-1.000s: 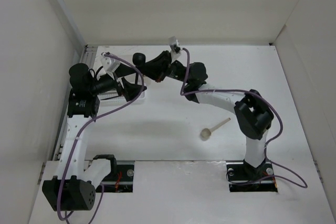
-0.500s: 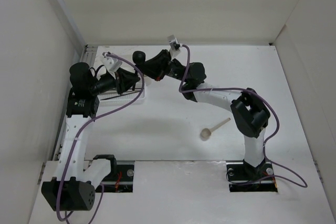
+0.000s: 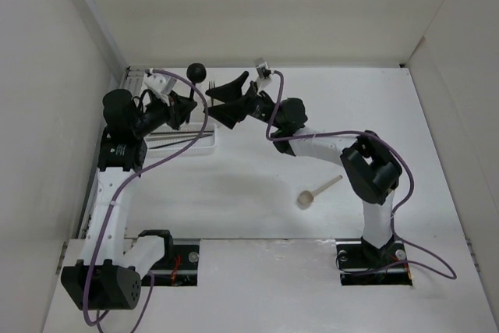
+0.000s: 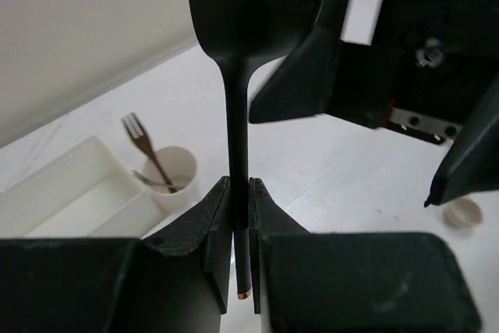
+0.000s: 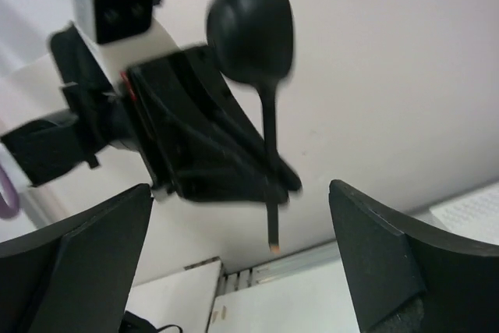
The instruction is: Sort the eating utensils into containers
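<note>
Long-handled black plastic spoon (image 4: 237,99) has a copper-coloured band at its handle end; small beige spoon (image 3: 318,191), thin brown fork (image 4: 148,150), cream round cup (image 4: 185,186), white rectangular box (image 4: 117,169) and white table (image 3: 249,193) are all unpatterned.

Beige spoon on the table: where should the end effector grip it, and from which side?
Mid-handle of the beige spoon, from straight above, jaws closing across the shaft. It lies flat on the table, so no side gets underneath; the handle is thin and straight, the round bowl wider.
</note>
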`<state>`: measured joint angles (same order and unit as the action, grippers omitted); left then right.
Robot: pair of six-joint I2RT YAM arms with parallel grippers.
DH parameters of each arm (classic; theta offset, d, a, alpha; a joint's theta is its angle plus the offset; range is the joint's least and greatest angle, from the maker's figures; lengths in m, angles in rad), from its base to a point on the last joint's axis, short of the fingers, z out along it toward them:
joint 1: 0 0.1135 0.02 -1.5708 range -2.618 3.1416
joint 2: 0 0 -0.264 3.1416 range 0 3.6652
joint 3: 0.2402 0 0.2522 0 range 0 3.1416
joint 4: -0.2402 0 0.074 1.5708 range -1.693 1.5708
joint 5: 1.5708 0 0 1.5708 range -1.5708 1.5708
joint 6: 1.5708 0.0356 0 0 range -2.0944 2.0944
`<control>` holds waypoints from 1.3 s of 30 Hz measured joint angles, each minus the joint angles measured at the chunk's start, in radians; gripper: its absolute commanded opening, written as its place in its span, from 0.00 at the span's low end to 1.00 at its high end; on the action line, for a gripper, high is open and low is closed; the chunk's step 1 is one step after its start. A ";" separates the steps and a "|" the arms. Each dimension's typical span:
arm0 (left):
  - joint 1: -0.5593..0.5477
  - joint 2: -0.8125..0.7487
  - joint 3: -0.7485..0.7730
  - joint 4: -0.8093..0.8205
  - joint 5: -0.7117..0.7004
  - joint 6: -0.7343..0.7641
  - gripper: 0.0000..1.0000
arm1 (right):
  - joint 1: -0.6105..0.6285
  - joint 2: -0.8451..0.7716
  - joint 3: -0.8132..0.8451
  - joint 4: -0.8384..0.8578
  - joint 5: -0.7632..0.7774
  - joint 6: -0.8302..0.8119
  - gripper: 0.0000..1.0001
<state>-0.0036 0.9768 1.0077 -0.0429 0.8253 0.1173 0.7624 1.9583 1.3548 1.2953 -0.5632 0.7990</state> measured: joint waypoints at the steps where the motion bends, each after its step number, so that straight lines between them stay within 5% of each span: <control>1: 0.000 0.011 0.010 -0.001 -0.042 0.008 0.00 | -0.011 0.000 -0.029 0.000 0.018 0.002 1.00; 8: 0.039 0.175 0.075 0.067 -0.275 0.345 0.00 | -0.127 -0.037 -0.127 -0.028 0.043 -0.138 1.00; 14: 0.152 0.458 0.163 0.108 -0.266 0.736 0.00 | -0.214 -0.223 -0.169 -0.173 0.031 -0.397 1.00; 21: 0.169 0.698 0.270 0.111 -0.260 1.092 0.00 | -0.294 -0.281 -0.220 -0.210 0.001 -0.502 1.00; 28: 0.164 0.776 0.277 0.095 -0.279 1.260 0.00 | -0.323 -0.245 -0.253 -0.275 -0.014 -0.523 1.00; 39: 0.151 0.827 0.277 0.118 -0.315 1.300 0.06 | -0.327 -0.242 -0.251 -0.320 -0.040 -0.538 1.00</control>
<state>0.1474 1.8034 1.2842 0.0750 0.5098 1.4174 0.4355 1.7164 1.1038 0.9749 -0.6029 0.2607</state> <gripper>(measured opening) 0.073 0.999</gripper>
